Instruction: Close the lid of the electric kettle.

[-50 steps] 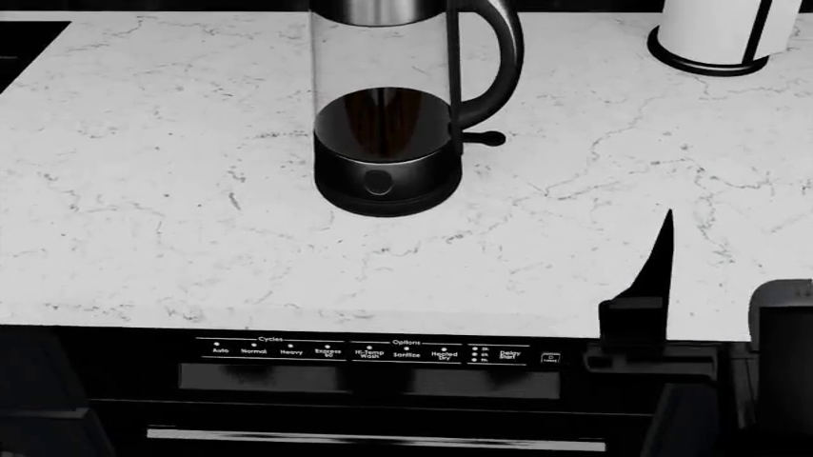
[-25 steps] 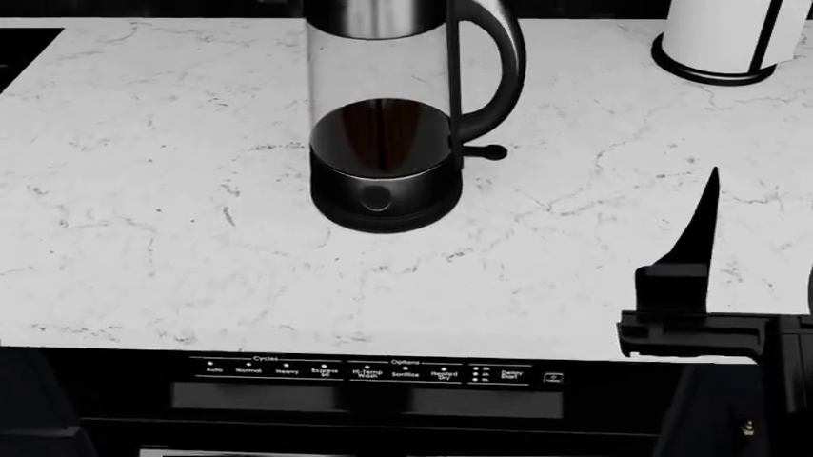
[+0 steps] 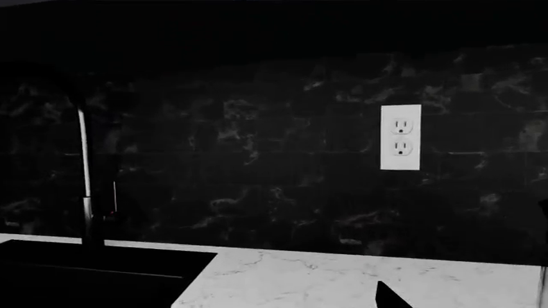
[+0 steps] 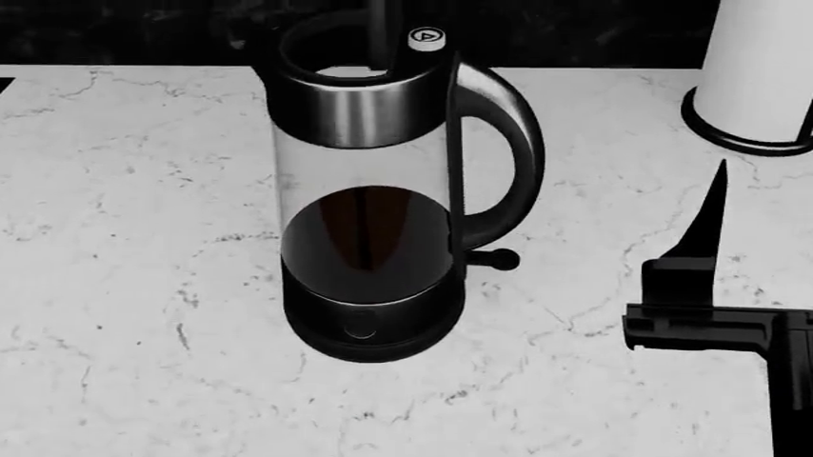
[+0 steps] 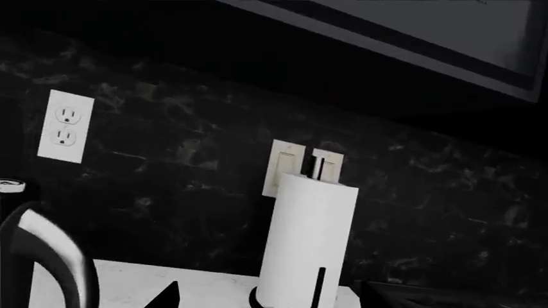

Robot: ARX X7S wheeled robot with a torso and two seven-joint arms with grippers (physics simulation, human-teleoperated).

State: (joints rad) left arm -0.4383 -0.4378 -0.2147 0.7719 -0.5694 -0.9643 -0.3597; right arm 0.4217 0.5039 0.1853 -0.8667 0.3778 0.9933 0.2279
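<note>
Your head camera looks down on a white marble countertop (image 4: 140, 238) that fills the view, with the electric kettle (image 4: 375, 200) standing upright near its middle, glass body over a black base and steel band at the top. Its black loop handle (image 4: 508, 152) faces your right arm. The mouth is open, and the lid (image 4: 381, 33) stands raised on edge at the handle side of the rim beside the white triangle-marked button (image 4: 427, 37). Well apart, at the counter's far right corner, a white paper towel roll (image 4: 763, 67) sits on a black ring base. Your right gripper (image 4: 705, 238) hangs over the counter to the right of the kettle, clear of the handle; its 2 pointed fingers are spread well apart. Your left gripper shows only a dark tip (image 3: 392, 298) against a wall with 1 outlet (image 3: 401, 137).
</note>
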